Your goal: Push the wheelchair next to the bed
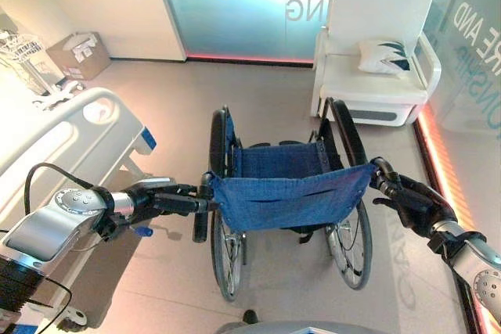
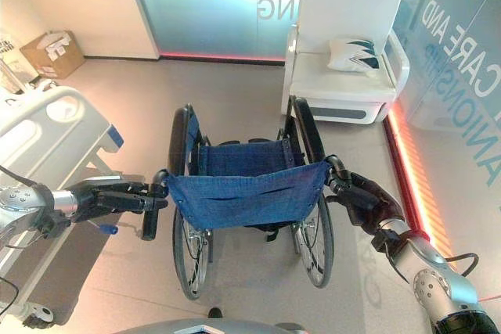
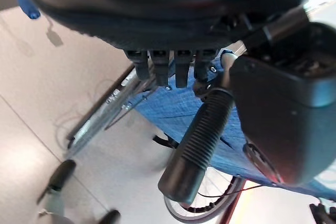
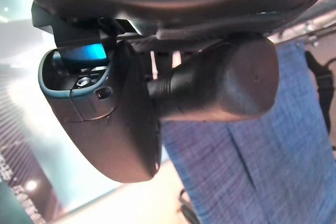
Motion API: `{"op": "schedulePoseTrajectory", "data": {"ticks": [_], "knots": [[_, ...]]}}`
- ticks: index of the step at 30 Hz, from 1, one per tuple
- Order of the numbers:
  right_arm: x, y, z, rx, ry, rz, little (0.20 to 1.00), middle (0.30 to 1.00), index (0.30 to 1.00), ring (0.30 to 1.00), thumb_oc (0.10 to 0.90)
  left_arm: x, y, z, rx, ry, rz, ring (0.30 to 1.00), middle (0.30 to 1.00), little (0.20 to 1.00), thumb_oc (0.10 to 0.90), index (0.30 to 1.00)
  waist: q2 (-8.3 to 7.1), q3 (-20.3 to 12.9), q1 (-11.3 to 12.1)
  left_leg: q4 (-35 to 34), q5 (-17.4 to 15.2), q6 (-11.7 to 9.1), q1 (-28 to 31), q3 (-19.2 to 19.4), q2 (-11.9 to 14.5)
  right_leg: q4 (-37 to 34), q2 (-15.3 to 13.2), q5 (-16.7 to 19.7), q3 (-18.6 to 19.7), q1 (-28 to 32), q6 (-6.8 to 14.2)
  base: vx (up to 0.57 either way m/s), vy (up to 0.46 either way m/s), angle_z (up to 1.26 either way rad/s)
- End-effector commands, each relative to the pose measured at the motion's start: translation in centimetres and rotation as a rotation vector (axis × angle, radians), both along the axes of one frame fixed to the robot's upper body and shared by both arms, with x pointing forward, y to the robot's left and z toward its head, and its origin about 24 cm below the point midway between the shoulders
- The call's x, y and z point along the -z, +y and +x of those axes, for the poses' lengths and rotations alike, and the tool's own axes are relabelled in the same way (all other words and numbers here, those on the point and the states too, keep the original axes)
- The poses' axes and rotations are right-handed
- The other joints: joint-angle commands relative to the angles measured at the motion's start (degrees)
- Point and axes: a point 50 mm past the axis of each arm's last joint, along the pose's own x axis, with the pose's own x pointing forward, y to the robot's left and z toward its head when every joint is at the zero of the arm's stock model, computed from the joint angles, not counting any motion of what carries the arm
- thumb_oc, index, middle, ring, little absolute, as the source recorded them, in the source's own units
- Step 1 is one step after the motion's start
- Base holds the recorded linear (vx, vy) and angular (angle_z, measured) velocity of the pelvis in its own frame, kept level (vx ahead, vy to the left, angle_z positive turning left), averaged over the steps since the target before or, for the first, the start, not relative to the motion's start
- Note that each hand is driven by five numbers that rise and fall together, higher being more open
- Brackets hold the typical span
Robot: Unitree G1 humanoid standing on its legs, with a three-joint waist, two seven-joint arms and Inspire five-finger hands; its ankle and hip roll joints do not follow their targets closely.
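1. Two hands at the wheelchair [image 1: 286, 193] — the left hand [image 1: 160, 199] is still open beside the left push handle [image 3: 197, 145], the right hand [image 1: 415, 202] is wrapped round the right push handle [image 4: 226, 85].
2. The wheelchair sits mid-floor, blue sling back toward the robot, its seat facing away.
3. The bed [image 1: 74, 138] is just to its left — footboard corner close to the left wheel.
4. Straight ahead there's a white armchair [image 1: 380, 44] with a cushion [image 1: 383, 57] by the glass wall.
5. A cardboard box [image 1: 78, 54] sits far left by the wall.
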Motion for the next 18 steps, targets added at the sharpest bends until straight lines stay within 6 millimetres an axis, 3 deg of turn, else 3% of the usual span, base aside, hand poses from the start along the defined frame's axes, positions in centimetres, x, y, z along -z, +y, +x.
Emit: {"op": "schedulePoseTrajectory", "data": {"ticks": [1, 9, 18], "knots": [[-2.9, 7.0, 2.7, -0.278, -0.242, 0.271, 0.3, 0.3, 0.3, 0.3, 0.4, 3.0, -2.7, -1.5, 0.126, 0.156, -0.069, 0.9, 0.9, 0.9, 0.8, 0.9, -0.83, 0.2, -0.8, 0.6, -4.9, -1.3, 2.7, 3.8, -1.3, 0.1, 1.2, 3.1, 1.3, -2.9, 1.7, 0.0, 0.0, 0.0], [-1.9, 8.0, 2.8, -0.287, -0.221, 0.291, 0.3, 0.3, 0.3, 0.3, 0.4, 5.1, -5.0, 0.5, -0.142, 0.044, -0.284, 0.9, 0.9, 0.9, 0.8, 0.9, -1.44, 0.0, -1.6, 0.6, -5.2, -1.1, 2.9, 4.1, -1.2, 0.1, 1.5, 3.0, 2.4, -3.0, 1.4, 0.01, -0.014, -0.07], [-0.9, 9.6, 3.2, -0.315, -0.213, 0.31, 0.3, 0.3, 0.3, 0.3, 0.4, 9.5, -8.5, 0.3, -0.339, 0.192, -0.382, 0.9, 0.9, 0.9, 0.8, 0.9, -1.89, 0.5, -2.3, 0.6, -4.9, -1.1, 3.1, 4.5, -1.0, 0.3, 1.8, 3.0, 2.6, -3.0, 1.2, 0.0, 0.0, 0.0]]}}
